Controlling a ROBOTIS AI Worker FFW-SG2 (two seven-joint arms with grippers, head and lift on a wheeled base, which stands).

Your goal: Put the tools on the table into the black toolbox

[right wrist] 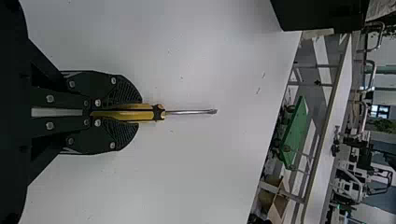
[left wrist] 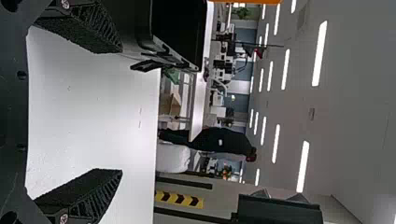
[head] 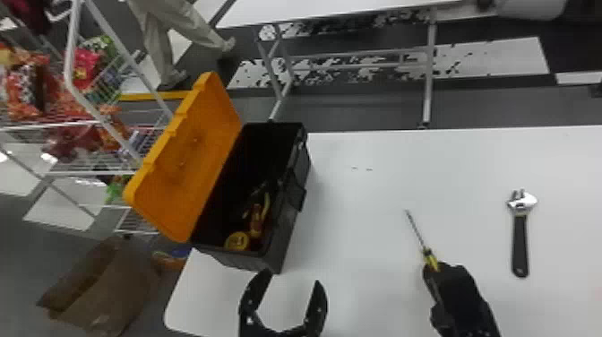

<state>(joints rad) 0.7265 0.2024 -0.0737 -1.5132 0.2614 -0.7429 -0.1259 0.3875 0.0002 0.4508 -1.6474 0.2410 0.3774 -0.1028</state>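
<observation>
Right wrist view: the right gripper (right wrist: 140,112) clamps the screwdriver's (right wrist: 159,112) yellow handle (right wrist: 135,107), left of the black toolbox (head: 289,224); likely light, rigid, slippery along its shaft (right wrist: 187,112), best held there by the handle. The left gripper's (head: 293,278) fingers stand apart.

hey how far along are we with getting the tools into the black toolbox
Partway, it seems. Inside the open black toolbox are a round yellow item and a tool with red and yellow on it. In hand is the screwdriver, its yellow handle clamped in the right end effector. Left to do: put that in, then the adjustable wrench lying on the table.
</observation>
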